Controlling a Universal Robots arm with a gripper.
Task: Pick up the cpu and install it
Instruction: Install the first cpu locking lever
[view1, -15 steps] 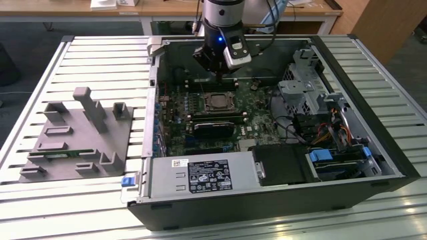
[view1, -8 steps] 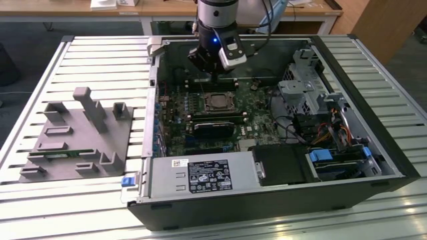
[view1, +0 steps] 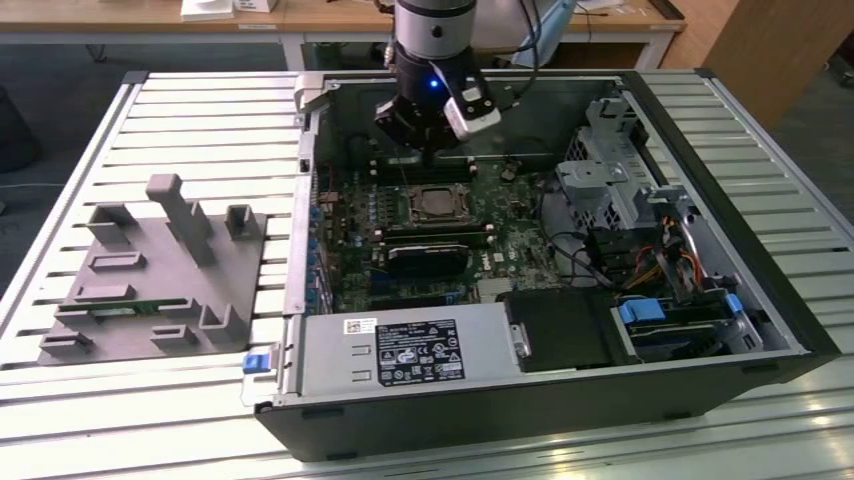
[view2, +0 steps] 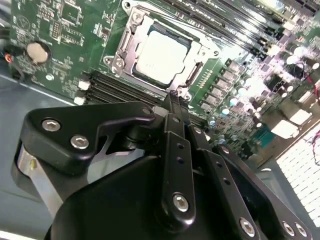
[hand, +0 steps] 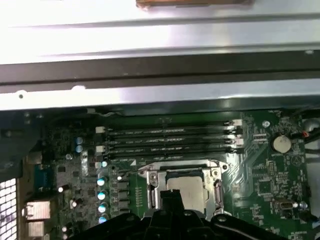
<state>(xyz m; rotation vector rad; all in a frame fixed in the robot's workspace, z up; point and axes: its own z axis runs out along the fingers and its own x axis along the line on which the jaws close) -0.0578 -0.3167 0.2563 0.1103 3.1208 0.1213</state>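
So the black claw (view2: 172, 100) is pinched right shut with nothing in it, hovering just above the socket frame (view2: 162, 52) inside the open PC case (view1: 747, 300) on the slatted metal desk (view1: 174, 110). The cpu (view2: 161, 57), a flat square with a dull silver top, is already sitting in that frame on the green motherboard (hand: 270, 175), black memory slots (hand: 170, 140) just beside it.

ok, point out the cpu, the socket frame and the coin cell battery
cpu (view2: 162, 56): second wrist view, middle of its silver top.
socket frame (view2: 121, 54): second wrist view, metal side rail beside the chip.
coin cell battery (hand: 281, 144): first wrist view, centre of its round face.
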